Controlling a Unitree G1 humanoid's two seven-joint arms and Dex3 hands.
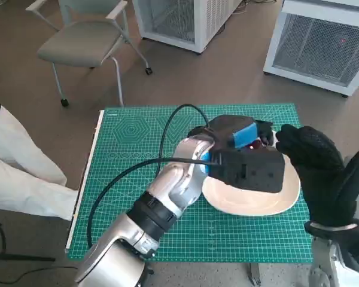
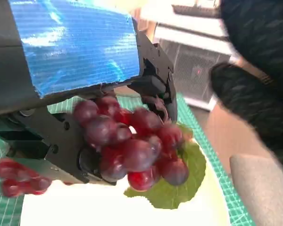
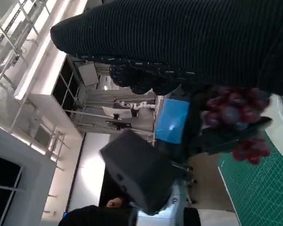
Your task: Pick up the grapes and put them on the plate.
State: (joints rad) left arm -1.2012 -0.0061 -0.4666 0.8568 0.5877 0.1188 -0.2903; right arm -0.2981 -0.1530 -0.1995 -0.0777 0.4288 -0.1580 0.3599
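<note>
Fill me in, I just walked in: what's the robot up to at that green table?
Its left hand holds a bunch of red grapes with a green leaf, raised above the white plate on the green mat. The gloved right hand hovers beside the plate, holding nothing. The grapes are not yet set down.

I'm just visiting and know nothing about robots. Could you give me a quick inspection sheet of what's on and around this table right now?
Surface: green cutting mat covering the small table.
Job's things: grapes, a red bunch with a green leaf, held over the white plate; not yet set down.
Clutter: nothing seen.
Hands: left hand grips the grapes above the plate; right hand is beside the plate, fingers spread, holding nothing.
Cables: black cable loops over the left forearm.
Surroundings: grey chair, white cabinets, a person's pale trouser leg at the table's left edge.
</note>
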